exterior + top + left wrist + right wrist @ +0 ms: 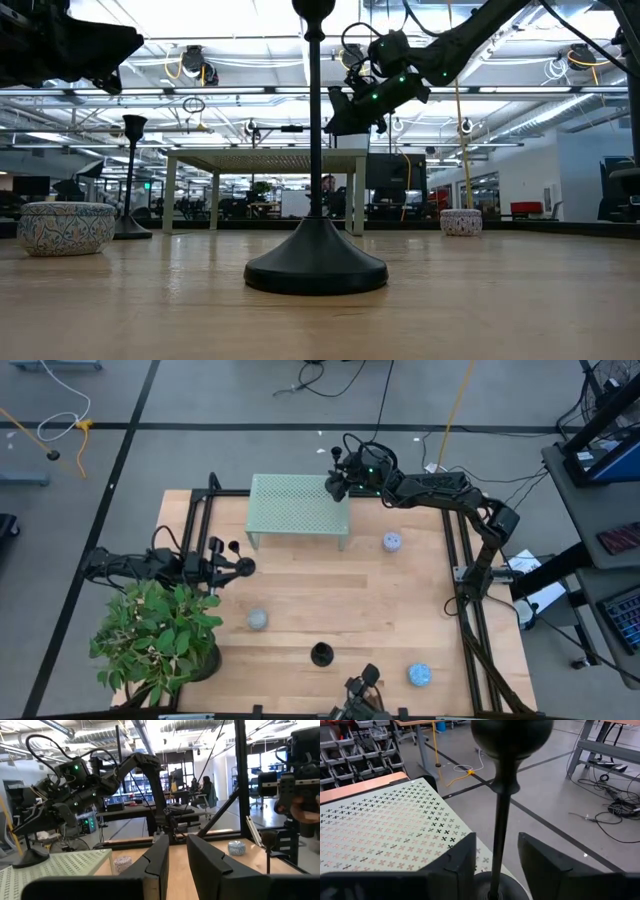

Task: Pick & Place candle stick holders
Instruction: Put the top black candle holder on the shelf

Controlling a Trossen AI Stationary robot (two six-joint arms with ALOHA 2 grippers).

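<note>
One black candle stick holder (501, 795) stands with its disc base on the far right corner of the green perforated shelf (298, 510). My right gripper (497, 860) is open, with one finger on either side of the thin stem and apart from it; it also shows in the high view (338, 485). A second holder (321, 654) stands on its base on the table near the near edge. A third holder (131, 180) stands on the table left of the shelf. My left gripper (238, 565) is open and empty, raised level above that spot.
A potted plant (160, 635) fills the near left corner. Three small patterned bowls sit on the table: one right of the shelf (392, 541), one near the plant (258, 619) and one at the near right (419, 675). Black frame rails run along the left and right edges.
</note>
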